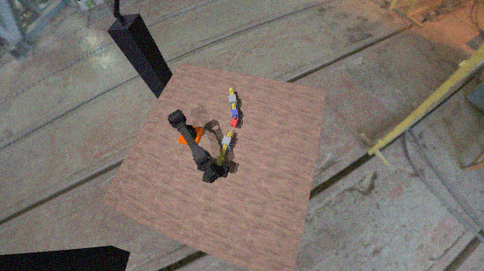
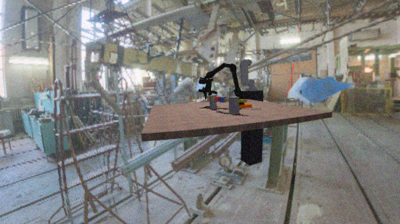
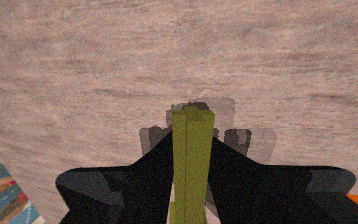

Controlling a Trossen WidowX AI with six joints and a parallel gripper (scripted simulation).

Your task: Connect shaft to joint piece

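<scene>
The first shaft (image 1: 231,90) (image 2: 241,100) is yellow and sits in a grey block (image 1: 232,98) (image 2: 234,106). Its joint piece has a blue part (image 1: 234,112) and a red end (image 1: 234,122) facing the second shaft. The second shaft (image 1: 223,152) (image 3: 192,165), also yellow, passes through its own grey block (image 1: 226,140) (image 2: 213,104). A small gap shows between its near tip and the red end. My gripper (image 1: 220,164) (image 3: 187,133) is shut on the second shaft at its outer part, beyond the block. The joint's opening is too small to make out.
An orange piece (image 1: 198,135) (image 2: 246,105) lies at the arm's base, left of the shafts in the top view. The arm reaches over the wooden table (image 1: 264,188) (image 2: 174,123) beside the second shaft. A dark pedestal (image 1: 141,52) with another dark arm stands past the table's corner.
</scene>
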